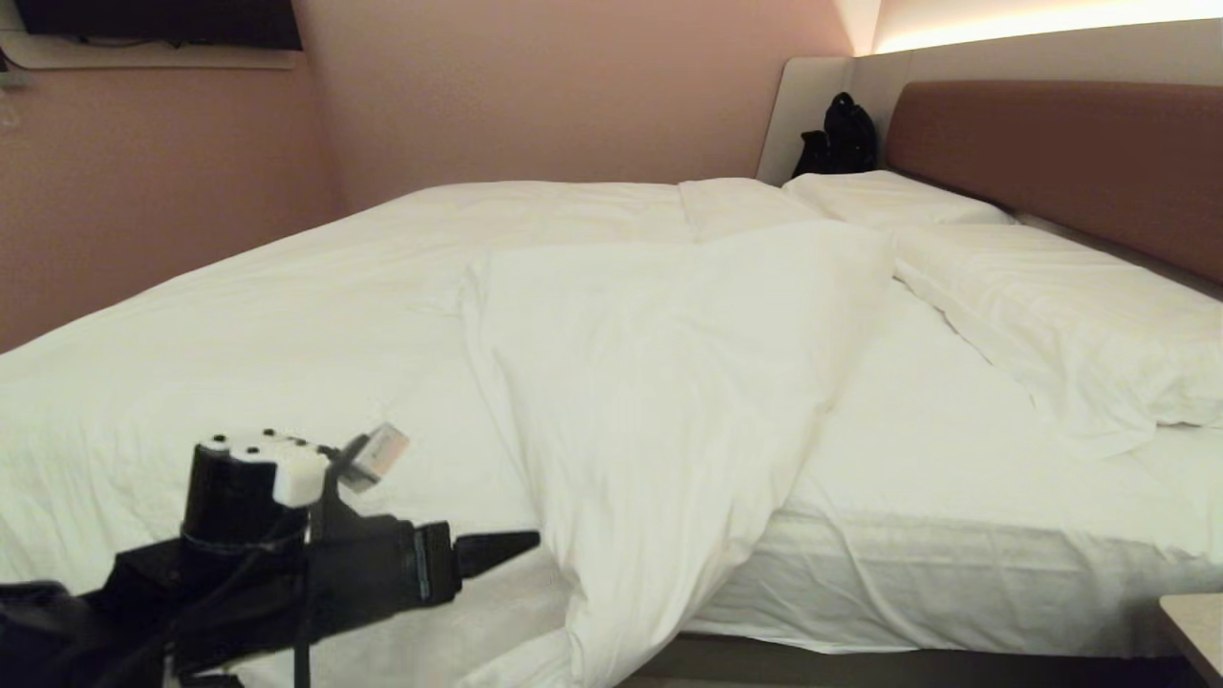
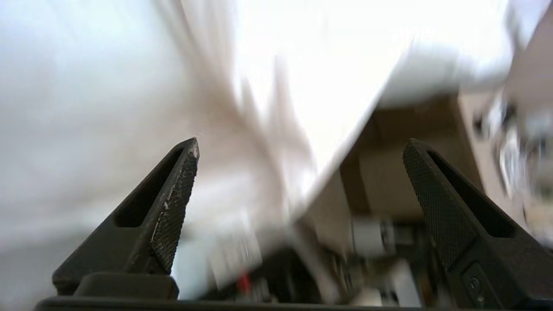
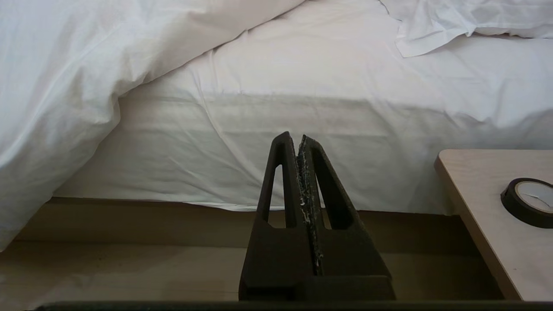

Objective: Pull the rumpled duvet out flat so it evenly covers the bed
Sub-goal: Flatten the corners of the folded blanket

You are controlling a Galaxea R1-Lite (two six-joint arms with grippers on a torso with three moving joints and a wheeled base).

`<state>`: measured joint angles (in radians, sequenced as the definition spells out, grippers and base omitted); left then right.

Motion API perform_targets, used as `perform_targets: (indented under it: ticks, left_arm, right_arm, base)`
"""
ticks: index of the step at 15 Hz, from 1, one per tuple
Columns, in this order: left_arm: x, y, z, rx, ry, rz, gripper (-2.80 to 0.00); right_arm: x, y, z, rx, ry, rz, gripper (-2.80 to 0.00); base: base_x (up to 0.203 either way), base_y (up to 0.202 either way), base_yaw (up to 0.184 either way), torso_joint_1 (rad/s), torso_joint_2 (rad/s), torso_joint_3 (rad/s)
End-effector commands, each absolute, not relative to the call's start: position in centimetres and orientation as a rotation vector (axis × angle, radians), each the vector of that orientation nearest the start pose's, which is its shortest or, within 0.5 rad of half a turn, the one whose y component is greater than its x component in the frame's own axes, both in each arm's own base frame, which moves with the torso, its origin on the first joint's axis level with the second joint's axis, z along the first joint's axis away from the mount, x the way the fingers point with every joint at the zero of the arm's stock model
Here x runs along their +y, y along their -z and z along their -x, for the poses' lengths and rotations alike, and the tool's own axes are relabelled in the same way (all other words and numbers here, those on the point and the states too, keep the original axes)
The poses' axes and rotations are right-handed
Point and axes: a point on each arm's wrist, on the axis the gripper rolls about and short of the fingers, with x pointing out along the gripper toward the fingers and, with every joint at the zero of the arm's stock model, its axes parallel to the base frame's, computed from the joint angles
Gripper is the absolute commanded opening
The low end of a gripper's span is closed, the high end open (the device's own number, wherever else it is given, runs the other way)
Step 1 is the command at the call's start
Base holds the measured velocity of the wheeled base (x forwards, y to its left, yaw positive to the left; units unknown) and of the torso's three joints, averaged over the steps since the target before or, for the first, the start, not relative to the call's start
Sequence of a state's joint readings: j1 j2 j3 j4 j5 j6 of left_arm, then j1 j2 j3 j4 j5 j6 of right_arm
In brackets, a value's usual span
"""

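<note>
The white duvet [image 1: 650, 363] covers the left part of the bed [image 1: 955, 564]. A thick folded flap of it lies across the middle and hangs over the near edge. To the flap's right the fitted sheet is bare. My left gripper [image 1: 516, 549] is low at the near left, pointing right at the hanging flap and close beside it. In the left wrist view my left gripper [image 2: 302, 144] is open wide with nothing between its fingers, and the duvet [image 2: 86, 108] is a blur beyond. My right gripper [image 3: 298, 137] is shut and empty, parked low facing the mattress side, with the duvet [image 3: 65, 86] beside it.
Two white pillows [image 1: 1070, 315] [image 1: 889, 196] lie by the reddish-brown headboard [image 1: 1051, 153]. A black bag [image 1: 841, 139] sits in the far corner. A bedside table [image 3: 475, 194] with a roll of tape [image 3: 529, 202] stands at the near right. Pink walls close in the left side.
</note>
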<state>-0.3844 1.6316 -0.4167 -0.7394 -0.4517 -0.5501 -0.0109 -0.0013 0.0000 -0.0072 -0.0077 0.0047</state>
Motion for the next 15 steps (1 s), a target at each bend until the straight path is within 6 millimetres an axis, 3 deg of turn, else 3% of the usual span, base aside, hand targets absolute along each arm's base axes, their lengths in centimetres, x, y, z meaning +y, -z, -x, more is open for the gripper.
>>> perform_targets:
  ticks: [1, 3, 7, 11, 15]
  left_arm:
    - [-9.1, -14.0, -24.3, 0.573, 0.646, 0.527, 0.00]
    - [-9.1, -15.1, -28.5, 0.486, 0.629, 0.498, 0.00]
    - [-8.5, -14.6, -35.4, 0.416, 0.579, 0.480, 0.00]
    - [-8.2, -12.8, -38.9, 0.412, 0.553, 0.465, 0.00]
    - [-8.5, -11.0, -40.2, 0.445, 0.547, 0.463, 0.00]
  right_arm:
    - [0.0, -7.6, 2.3, -0.008, 0.018, -0.005, -2.80]
    - [0.0, -7.6, 2.3, -0.008, 0.018, -0.005, -2.80]
    - [0.0, -7.6, 2.3, -0.008, 0.018, -0.005, -2.80]
    - [0.0, -7.6, 2.3, -0.008, 0.018, -0.005, -2.80]
    - [0.0, -7.6, 2.3, -0.008, 0.018, -0.005, -2.80]
  base:
    - [0.000, 0.000, 0.000, 0.000, 0.00, 0.000]
    - [0.000, 0.000, 0.000, 0.000, 0.00, 0.000]
    - [0.000, 0.000, 0.000, 0.000, 0.00, 0.000]
    - [0.000, 0.000, 0.000, 0.000, 0.00, 0.000]
    - [0.000, 0.000, 0.000, 0.000, 0.00, 0.000]
